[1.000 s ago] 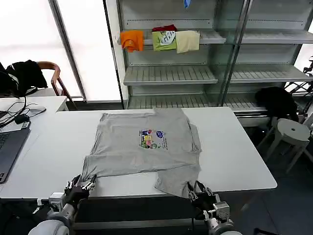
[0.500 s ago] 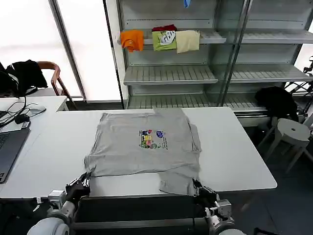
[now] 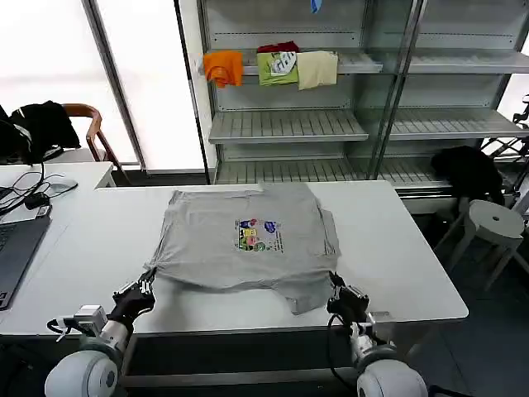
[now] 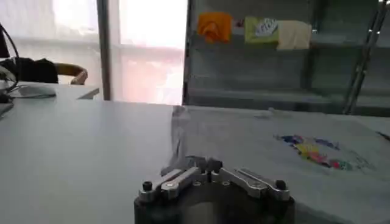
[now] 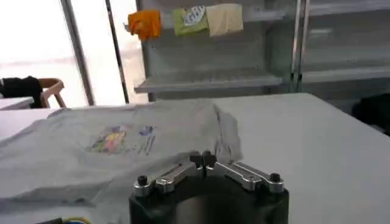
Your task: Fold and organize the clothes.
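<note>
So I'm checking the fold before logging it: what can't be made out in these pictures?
- Head view: the near hem of the grey shirt is lifted, so its underside and any layer beneath are hidden.
- Head view: the chest print is too small to read.
- Left wrist view: the left gripper body blocks the table just in front.
- Right wrist view: the right gripper hides the cloth at its closed tips.

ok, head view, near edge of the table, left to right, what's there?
laptop → left tool, shut on the grey shirt → right tool, shut on its other near corner.
</note>
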